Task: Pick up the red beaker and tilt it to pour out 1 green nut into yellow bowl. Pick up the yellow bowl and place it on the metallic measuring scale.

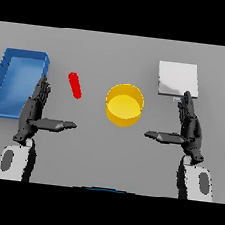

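A small red beaker [74, 85] stands on the grey table, left of centre, looking like a thin tilted red cylinder. The yellow bowl [124, 104] sits in the middle of the table, and I cannot make out anything inside it. The metallic measuring scale [178, 79] lies at the back right as a pale square plate. My left hand [34, 109] is open, fingers straight and thumb pointing inward, just left of and nearer than the beaker. My right hand [190, 127] is open too, right of the bowl, its fingertips near the scale's front edge.
A blue tray [4, 77] with raised walls lies at the far left, right beside my left hand.
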`<state>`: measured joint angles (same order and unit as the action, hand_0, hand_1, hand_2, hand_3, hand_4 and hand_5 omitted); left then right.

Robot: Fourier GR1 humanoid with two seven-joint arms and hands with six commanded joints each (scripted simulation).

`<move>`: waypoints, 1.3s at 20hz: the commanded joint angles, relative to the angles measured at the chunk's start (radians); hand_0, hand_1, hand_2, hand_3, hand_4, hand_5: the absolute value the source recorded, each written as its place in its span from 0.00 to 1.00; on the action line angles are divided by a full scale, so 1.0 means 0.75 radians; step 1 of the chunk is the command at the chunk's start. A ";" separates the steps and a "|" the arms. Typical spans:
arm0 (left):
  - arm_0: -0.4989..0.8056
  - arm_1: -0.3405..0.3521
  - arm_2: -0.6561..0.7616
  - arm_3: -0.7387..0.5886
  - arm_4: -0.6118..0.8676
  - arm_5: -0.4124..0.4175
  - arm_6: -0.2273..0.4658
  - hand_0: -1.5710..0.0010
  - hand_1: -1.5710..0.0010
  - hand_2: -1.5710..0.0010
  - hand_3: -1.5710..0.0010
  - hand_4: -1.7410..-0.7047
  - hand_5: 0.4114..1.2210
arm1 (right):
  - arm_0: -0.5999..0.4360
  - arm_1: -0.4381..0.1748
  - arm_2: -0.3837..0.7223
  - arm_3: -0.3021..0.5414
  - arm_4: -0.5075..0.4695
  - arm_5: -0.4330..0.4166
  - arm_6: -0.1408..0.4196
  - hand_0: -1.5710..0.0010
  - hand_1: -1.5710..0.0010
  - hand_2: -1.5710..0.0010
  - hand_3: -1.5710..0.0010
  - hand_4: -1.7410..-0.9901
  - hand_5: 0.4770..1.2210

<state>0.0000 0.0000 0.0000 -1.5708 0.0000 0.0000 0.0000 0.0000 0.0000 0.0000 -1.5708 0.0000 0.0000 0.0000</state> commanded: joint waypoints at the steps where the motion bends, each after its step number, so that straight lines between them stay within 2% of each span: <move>1: 0.001 0.000 0.000 -0.001 0.001 0.001 -0.001 1.00 1.00 1.00 1.00 0.57 0.23 | 0.002 -0.001 0.000 -0.002 -0.001 0.000 -0.002 1.00 1.00 1.00 1.00 0.76 0.16; 6: 0.008 0.007 0.005 -0.005 0.006 -0.002 -0.005 1.00 1.00 1.00 1.00 0.57 0.23 | 0.028 -0.011 -0.005 -0.016 -0.013 0.012 -0.018 1.00 1.00 1.00 1.00 0.76 0.16; 7: 0.059 0.042 -0.037 -0.056 -0.052 -0.014 -0.034 1.00 1.00 1.00 1.00 0.57 0.23 | 0.079 -0.069 0.048 -0.068 0.138 -0.029 -0.114 1.00 1.00 1.00 1.00 0.76 0.16; 8: 0.088 0.062 -0.067 -0.095 -0.085 -0.025 -0.034 1.00 1.00 1.00 1.00 0.56 0.23 | 0.113 -0.096 0.084 -0.102 0.240 -0.064 -0.152 1.00 1.00 1.00 1.00 0.77 0.16; 9: 0.115 0.065 -0.093 -0.141 -0.111 -0.023 -0.019 1.00 1.00 1.00 1.00 0.56 0.23 | 0.142 -0.089 0.125 -0.126 0.311 -0.089 -0.164 1.00 1.00 1.00 1.00 0.77 0.16; 11: 0.139 0.086 -0.107 -0.197 -0.116 -0.033 0.042 1.00 1.00 1.00 1.00 0.56 0.23 | 0.163 -0.093 0.149 -0.160 0.368 -0.110 -0.132 1.00 1.00 1.00 1.00 0.77 0.15; 13: 0.144 0.098 -0.122 -0.207 -0.141 -0.036 0.063 1.00 1.00 1.00 1.00 0.56 0.24 | 0.167 -0.090 0.151 -0.170 0.371 -0.111 -0.107 1.00 1.00 1.00 1.00 0.76 0.16; 17: 0.093 0.089 -0.144 -0.154 -0.185 -0.027 0.071 1.00 1.00 1.00 1.00 0.56 0.24 | 0.174 -0.086 0.151 -0.185 0.331 -0.078 -0.108 1.00 1.00 1.00 1.00 0.71 0.18; 23: -0.108 0.060 -0.121 0.151 -0.251 0.016 -0.001 1.00 1.00 1.00 1.00 0.50 0.27 | 0.186 -0.097 0.149 -0.189 0.329 -0.068 -0.147 1.00 1.00 1.00 1.00 0.64 0.21; 26: -0.207 0.066 -0.094 0.261 -0.251 0.021 -0.026 1.00 1.00 1.00 1.00 0.48 0.29 | 0.172 -0.102 0.138 -0.189 0.288 -0.042 -0.138 1.00 1.00 1.00 1.00 0.61 0.21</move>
<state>-0.1558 0.0495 -0.0707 -1.3755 -0.1885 0.0158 -0.0170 0.1287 -0.0766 0.1030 -1.7128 0.2163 -0.0320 -0.1021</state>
